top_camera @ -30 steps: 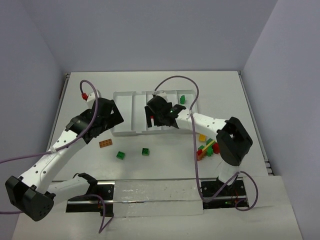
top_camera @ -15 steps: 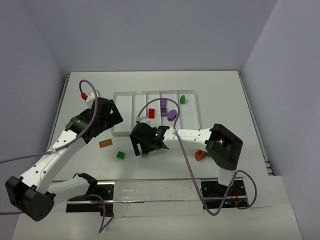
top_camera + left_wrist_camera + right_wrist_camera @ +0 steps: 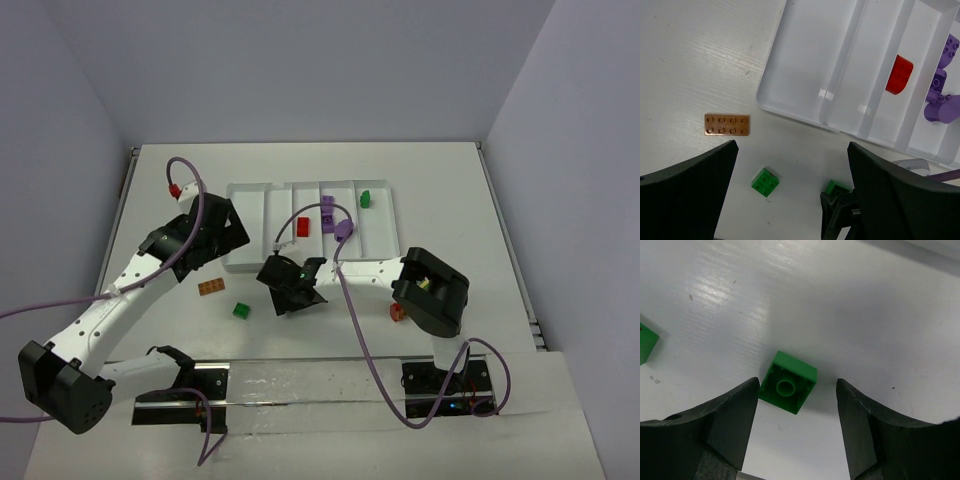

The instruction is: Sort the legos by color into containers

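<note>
Currently the right claw (image 3: 797,402) stands wide open and holds nothing. One green brick (image 3: 788,388) lies on the table directly beneath it, between the fingers, hollow underside up and close against one finger, with its walls slightly skewed to the pads. The brick is judged rigid, light and smooth-sided. Grip it low across two flat opposite walls, as a corner pinch may twist it or let it skate. The white tray (image 3: 245,262) lies just beyond the claw.

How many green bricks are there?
3. One green brick is in the tray's rightmost compartment, a second brick lies on the table, and a third brick sits between the right gripper's open fingers. More may hide under the right arm.
</note>
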You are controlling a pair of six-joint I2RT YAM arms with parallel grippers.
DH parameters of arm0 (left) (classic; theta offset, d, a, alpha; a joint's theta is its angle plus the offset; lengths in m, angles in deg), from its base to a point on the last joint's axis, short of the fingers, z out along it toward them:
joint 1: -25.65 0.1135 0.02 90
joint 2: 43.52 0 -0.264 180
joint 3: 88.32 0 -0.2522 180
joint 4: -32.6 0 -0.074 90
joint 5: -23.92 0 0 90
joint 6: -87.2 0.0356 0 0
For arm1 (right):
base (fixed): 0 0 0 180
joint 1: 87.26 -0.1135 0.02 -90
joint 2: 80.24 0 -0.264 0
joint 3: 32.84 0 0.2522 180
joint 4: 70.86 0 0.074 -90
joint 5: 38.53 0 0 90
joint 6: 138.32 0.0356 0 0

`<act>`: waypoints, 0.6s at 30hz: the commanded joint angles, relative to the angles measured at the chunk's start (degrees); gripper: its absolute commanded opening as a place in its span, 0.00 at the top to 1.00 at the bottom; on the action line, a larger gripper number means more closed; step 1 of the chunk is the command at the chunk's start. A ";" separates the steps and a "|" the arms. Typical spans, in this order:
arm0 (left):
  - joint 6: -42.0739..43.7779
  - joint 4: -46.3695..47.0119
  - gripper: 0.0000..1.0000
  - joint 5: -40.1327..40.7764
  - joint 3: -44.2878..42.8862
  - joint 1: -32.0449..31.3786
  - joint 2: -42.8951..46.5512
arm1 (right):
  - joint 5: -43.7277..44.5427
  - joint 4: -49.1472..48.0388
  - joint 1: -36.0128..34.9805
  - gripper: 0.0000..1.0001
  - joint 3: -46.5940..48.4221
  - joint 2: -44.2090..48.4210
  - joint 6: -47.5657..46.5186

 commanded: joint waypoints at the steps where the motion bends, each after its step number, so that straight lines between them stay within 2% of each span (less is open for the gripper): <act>1: 0.70 3.21 0.01 -1.60 -1.41 0.37 -0.94 | 4.00 0.48 -0.31 0.31 1.88 0.31 1.26; 3: 0.65 3.34 0.01 -1.91 -1.46 0.32 -1.21 | 4.56 0.43 -0.31 0.33 2.64 -0.57 1.26; 5: 0.83 3.33 0.01 -1.79 -1.39 0.34 -1.21 | 4.93 0.10 -0.31 0.40 2.84 -0.73 1.22; 12: 1.09 4.49 0.01 -2.02 -1.03 0.31 -1.48 | 7.08 -0.22 -0.31 0.81 0.23 3.10 0.81; 18: 1.20 4.56 0.01 -1.94 -1.16 0.33 -2.09 | 10.20 -0.04 0.37 0.83 -4.98 13.57 -2.57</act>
